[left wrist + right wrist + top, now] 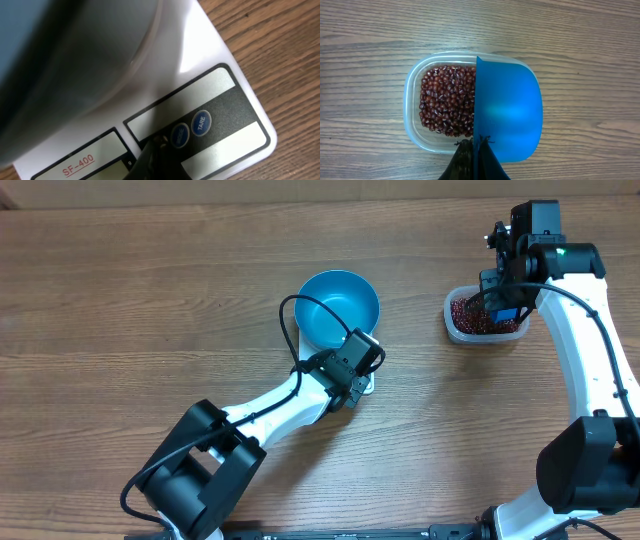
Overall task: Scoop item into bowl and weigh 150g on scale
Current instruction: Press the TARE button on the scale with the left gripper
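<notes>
Right pincer (476, 146), clamped on the scoop (510, 110), is holding it over the tub (414, 85) of beans (447, 100), risking a spill if it tilts.

The left arm (270, 405) stretches forward and rightward from its base; the left claw (156, 159) is pinched shut, tips pointing down. The right arm (585, 350) reaches straight forward, wrist bent downward; the right claw (474, 150) is clamped on a scoop (510, 110) just ahead of its tips.

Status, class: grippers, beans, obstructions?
Left gripper shut at buttons of flat white scale. Right gripper shut on blue plastic scoop above dark red-brown beans. No obstruction.
</notes>
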You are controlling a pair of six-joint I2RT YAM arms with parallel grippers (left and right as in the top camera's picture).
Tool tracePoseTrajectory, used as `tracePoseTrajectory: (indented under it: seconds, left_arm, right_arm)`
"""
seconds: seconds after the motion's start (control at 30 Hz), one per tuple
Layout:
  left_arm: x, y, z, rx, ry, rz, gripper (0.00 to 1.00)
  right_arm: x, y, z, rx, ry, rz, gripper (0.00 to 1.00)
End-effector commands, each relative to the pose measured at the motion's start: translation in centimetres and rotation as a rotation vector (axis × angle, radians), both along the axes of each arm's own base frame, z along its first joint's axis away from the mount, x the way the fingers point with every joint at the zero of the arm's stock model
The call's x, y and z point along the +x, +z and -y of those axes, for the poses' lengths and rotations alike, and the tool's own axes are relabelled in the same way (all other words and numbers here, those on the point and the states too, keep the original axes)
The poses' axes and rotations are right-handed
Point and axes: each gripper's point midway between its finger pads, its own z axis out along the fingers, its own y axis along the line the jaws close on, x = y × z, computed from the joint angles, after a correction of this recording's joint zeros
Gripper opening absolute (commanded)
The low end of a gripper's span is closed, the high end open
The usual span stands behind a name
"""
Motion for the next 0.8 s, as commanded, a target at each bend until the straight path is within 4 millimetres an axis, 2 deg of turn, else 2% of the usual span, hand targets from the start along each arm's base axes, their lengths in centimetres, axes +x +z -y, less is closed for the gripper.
tracePoseTrajectory:
  seconds: [0.0,0.77]
  left_arm:
    - [0.0,-1.1,-0.6,0.031,0.004,-0.012,0.04]
    - [0.2,-2.4,-1.6,0.029,0.054,-0.052,0.04]
  right_arm:
    - [0.5,0.5,0.1,0.004,-0.001,0.018,0.04]
    - [0.4,0.4,0.1,0.004,-0.001,0.014,0.04]
